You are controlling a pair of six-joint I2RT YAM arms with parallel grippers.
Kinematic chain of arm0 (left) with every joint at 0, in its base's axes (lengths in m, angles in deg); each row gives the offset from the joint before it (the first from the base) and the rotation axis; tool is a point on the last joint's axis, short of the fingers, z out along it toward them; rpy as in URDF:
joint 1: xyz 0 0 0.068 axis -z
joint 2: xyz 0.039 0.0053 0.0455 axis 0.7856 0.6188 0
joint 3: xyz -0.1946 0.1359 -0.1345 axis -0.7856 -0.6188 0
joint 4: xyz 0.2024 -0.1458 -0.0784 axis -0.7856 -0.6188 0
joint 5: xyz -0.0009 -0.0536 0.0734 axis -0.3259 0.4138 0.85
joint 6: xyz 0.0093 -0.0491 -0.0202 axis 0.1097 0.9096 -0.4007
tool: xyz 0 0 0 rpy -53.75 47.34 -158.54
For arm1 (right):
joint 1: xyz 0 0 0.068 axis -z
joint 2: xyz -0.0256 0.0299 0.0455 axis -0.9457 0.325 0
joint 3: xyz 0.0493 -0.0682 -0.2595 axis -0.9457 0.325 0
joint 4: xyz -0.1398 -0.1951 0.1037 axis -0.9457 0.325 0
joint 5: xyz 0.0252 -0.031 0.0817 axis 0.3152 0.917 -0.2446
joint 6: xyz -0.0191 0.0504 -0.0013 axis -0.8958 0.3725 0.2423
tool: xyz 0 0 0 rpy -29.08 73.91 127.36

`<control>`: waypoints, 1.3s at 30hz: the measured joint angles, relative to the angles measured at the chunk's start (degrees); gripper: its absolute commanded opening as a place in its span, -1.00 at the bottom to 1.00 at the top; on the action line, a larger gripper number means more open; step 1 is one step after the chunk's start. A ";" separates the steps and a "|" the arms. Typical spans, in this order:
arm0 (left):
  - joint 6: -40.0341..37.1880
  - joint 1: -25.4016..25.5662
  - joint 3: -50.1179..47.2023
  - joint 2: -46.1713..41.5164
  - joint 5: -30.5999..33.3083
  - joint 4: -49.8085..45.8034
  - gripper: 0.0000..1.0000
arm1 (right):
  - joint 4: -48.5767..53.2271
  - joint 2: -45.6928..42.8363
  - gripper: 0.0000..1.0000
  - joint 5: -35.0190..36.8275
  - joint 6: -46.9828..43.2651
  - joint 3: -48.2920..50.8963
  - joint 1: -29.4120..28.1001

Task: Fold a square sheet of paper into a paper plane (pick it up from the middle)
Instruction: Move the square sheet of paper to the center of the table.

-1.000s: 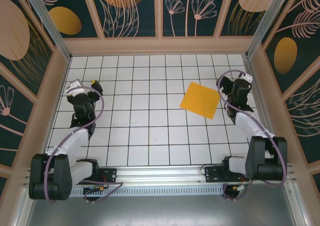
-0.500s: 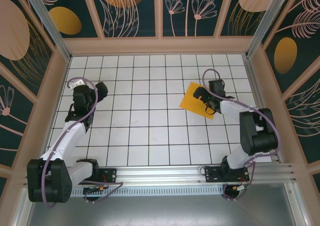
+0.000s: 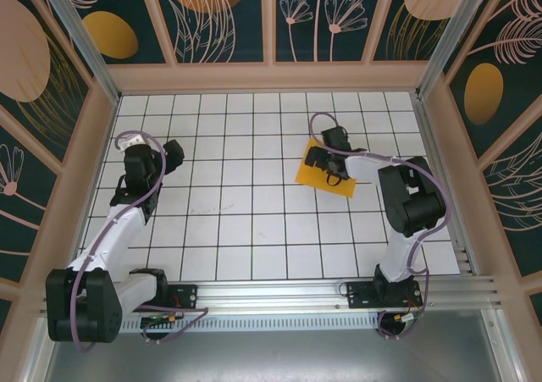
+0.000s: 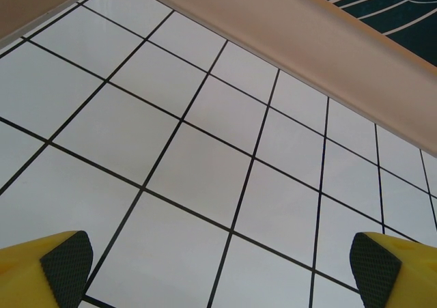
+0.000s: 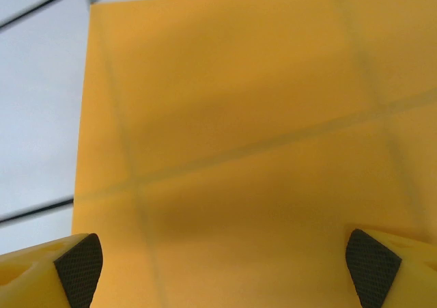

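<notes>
- The table (image 3: 254,229) is a white grid with walls round it.
- The paper (image 3: 309,177) lies flat on the table's right rear part, a plain square.
- The right gripper (image 5: 225,263) hangs over the sheet's middle, jaws wide, with paper spanning the gap beneath.
- The left gripper (image 4: 218,260) is well apart at the left, jaws wide over bare tiles.

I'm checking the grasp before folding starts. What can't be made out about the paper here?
Top external: the right gripper and its arm cover the middle of the square sheet of paper, so contact cannot be told.
Right wrist: the sheet is blurred; the frame cuts off its right and lower edges.
</notes>
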 measured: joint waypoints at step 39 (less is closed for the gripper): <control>0.90 -0.15 5.88 3.74 -5.49 -12.48 0.97 | 29.18 5.49 0.98 1.14 5.27 -13.94 -13.73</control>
